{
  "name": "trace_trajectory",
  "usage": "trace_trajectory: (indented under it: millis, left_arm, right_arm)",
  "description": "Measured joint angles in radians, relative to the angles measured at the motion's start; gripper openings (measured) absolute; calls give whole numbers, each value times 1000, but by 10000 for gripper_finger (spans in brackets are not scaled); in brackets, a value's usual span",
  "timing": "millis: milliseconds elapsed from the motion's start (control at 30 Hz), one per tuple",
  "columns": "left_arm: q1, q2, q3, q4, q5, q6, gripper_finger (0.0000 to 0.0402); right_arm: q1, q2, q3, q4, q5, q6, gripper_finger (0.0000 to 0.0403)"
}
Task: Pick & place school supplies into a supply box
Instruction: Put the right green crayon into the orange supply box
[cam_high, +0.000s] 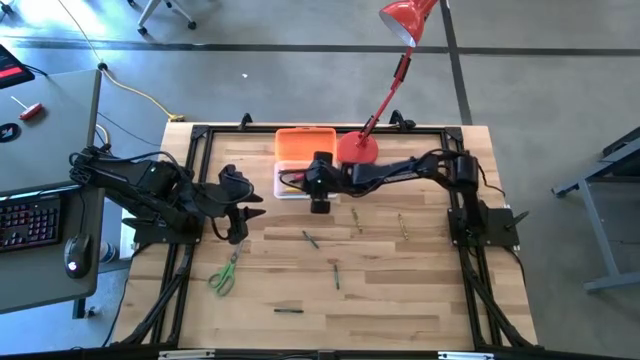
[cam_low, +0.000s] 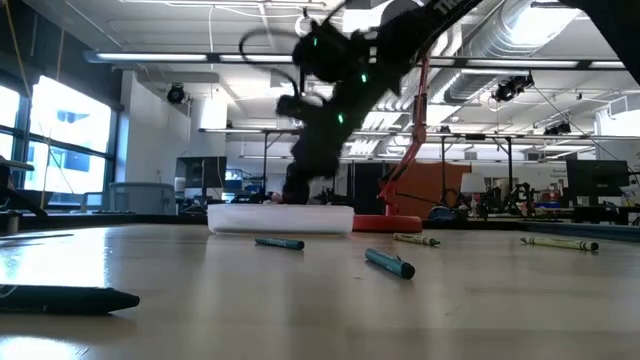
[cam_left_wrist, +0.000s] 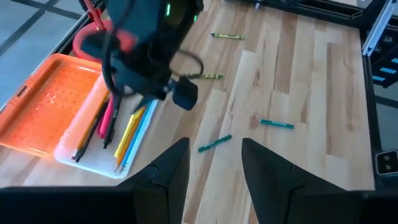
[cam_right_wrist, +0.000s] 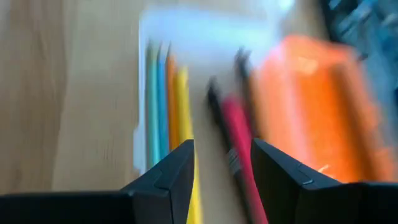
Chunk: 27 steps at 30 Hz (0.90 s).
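The supply box lies open at the far middle of the table: clear base (cam_high: 288, 184) and orange lid (cam_high: 305, 143) flat behind it. Yellow, orange, pink and dark pens (cam_left_wrist: 127, 134) lie in the base. My right gripper (cam_high: 308, 186) hovers over the base, open, with the pens (cam_right_wrist: 171, 106) and the lid (cam_right_wrist: 311, 106) below its fingers. My left gripper (cam_high: 250, 213) waits open left of the box, above the bare wood (cam_left_wrist: 214, 168). Green-handled scissors (cam_high: 225, 272) lie flat near the left front.
Loose crayons lie flat on the wood: a teal one (cam_high: 310, 238), a green one (cam_high: 337, 272), a dark one (cam_high: 288, 310) and two yellowish ones (cam_high: 355, 215) (cam_high: 403, 225). The red lamp's base (cam_high: 357, 148) stands right beside the box lid, its stem leaning toward the far right.
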Motion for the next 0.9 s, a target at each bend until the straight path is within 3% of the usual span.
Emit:
trace_trajectory:
  millis: [167, 333, 433, 633, 900]
  left_arm:
    - [-14, 0, 1, -105, -5, -125, 177]
    - [-157, 5, -1, -411, -188, -543, 177]
    - [-255, 14, -46, -478, -173, -779, 177]
    - [-400, 13, -181, -393, -50, -1061, 177]
    - [-438, 13, -410, -140, -244, -1091, 177]
  right_arm:
    - [49, -86, 44, 1, 3, -13, 138]
    - [108, -204, 40, -102, 1, -6, 138]
    - [144, -259, 40, -204, 6, 45, 138]
    - [214, -318, 40, -377, 6, 176, 138]
    - [335, -320, 40, -603, 50, 465, 138]
